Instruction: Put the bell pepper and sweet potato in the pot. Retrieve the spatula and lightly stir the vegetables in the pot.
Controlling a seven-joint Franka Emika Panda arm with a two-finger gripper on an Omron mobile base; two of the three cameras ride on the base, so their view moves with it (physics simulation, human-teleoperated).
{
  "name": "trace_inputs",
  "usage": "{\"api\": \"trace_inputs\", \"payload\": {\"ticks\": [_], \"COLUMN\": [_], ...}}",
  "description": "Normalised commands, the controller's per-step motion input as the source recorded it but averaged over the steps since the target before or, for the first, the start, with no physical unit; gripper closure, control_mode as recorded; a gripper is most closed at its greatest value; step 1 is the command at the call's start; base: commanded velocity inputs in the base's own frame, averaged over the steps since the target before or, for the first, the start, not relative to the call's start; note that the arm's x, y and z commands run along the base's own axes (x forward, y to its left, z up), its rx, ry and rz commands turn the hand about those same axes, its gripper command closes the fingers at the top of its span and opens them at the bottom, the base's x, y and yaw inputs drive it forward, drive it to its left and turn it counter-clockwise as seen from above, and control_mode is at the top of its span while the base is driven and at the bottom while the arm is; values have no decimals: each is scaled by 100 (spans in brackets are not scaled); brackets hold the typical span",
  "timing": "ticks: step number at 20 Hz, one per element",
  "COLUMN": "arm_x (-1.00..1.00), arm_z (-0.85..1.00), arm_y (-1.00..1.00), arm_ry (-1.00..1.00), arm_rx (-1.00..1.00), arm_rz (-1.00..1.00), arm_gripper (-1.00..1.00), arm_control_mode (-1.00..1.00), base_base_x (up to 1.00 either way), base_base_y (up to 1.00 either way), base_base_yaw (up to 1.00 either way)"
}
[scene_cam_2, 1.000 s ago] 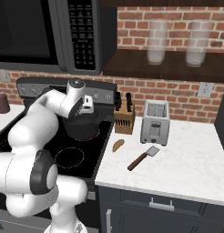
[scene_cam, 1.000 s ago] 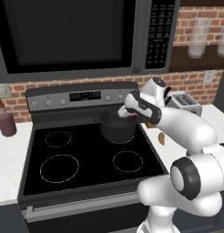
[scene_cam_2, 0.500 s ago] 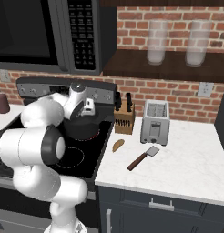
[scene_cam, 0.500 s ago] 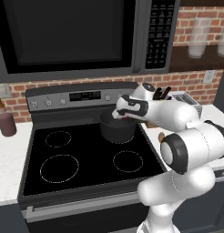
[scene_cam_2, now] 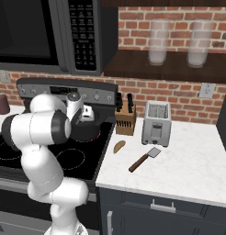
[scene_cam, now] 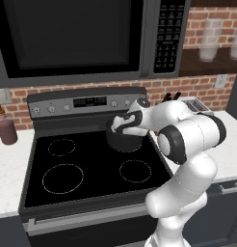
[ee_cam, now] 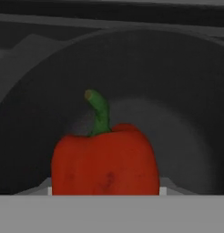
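Over the last second the arm folds in closer to the stove's back panel, and the gripper (scene_cam: 119, 126) now sits lower, right over the pot (scene_cam: 124, 141) at the rear right burner, where earlier it hung higher and further toward the counter.

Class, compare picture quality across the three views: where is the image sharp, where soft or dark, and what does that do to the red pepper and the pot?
Hand view: the red bell pepper with its green stem looks soft and pixelated, lit evenly against the dim dark grey round metal pot. Left base view: the pot blends into the black stove top. Right base view: bright, with the white marble counter shown clearly.
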Motion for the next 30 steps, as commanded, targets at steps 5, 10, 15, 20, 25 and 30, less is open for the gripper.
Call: {"api": "trace_inputs", "payload": {"ticks": [5,10,15,20,25,30], "arm_x": [11,0,0,-12,-75,-99], "arm_z": [-11,16,27,50,81,54], "arm_y": [11,-11,-31,-34,-62,-86], "arm_ry": [-1,-3,-1,-4,-9,-1], "arm_rx": [-2,0,0,2,7,9], "arm_rz": [-7,-7,-4,-1,0,-2], "arm_gripper": [-100,-100,-100,-100,-100,-100], "arm_control_mode": [-100,-100,-100,-100,-100,-100], "base_base_x": [0,0,0,0,0,0], "base_base_y": [0,0,0,0,0,0], "base_base_yaw": [0,0,0,0,0,0]}}
